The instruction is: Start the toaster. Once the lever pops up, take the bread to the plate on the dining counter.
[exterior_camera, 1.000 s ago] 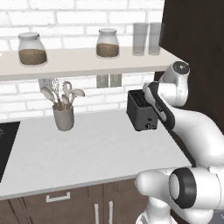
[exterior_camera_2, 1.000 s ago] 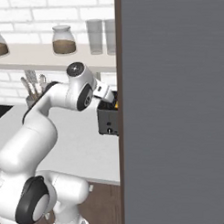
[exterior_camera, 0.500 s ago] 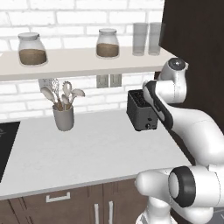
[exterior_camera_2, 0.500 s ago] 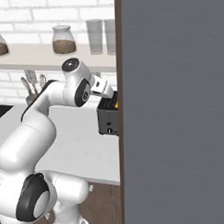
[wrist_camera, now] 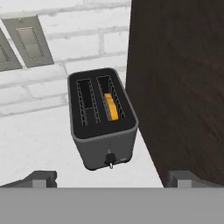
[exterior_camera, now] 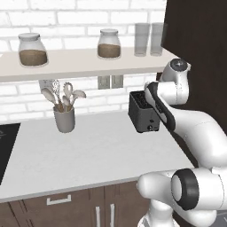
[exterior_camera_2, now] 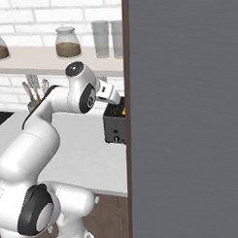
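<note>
Beside cabinet, toaster (knob toward hand).

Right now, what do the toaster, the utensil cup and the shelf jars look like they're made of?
Toaster: dark casing with a dull sheen, probably painted metal or plastic; wire racks in the slots. Utensil cup: matte grey, opaque, maybe ceramic or metal. Jars: clear glass, brown contents showing through.

Grey utensil cup with spoons stood on pale worktop. Two glass jars with brown contents and two clear tumblers sat on wall shelf. Black hob at left.
</note>
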Controlling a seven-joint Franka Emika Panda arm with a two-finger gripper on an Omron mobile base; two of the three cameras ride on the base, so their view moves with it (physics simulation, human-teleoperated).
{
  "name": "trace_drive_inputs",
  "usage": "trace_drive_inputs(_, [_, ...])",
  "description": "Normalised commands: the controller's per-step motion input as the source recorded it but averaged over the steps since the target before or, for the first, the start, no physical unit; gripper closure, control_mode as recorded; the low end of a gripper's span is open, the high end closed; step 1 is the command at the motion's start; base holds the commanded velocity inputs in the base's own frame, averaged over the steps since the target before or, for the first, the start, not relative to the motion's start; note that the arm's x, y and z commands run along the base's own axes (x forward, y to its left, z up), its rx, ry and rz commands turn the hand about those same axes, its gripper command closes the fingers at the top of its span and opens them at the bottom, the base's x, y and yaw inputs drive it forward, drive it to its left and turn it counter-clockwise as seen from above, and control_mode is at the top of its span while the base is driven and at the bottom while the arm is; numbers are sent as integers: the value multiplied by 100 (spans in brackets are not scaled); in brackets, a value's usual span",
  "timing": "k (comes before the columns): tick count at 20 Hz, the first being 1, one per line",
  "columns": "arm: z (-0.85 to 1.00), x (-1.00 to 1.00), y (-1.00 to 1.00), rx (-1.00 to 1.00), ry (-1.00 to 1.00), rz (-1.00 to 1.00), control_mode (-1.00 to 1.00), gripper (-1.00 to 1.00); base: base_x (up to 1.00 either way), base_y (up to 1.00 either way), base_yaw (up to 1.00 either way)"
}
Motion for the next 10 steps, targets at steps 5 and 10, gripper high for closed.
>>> trace_drive_inputs(5, [0,0,0,0,0,0,-100,-100,0,0,0])
trace_drive_inputs(10, [0,0,0,0,0,0,-100,-100,0,0,0])
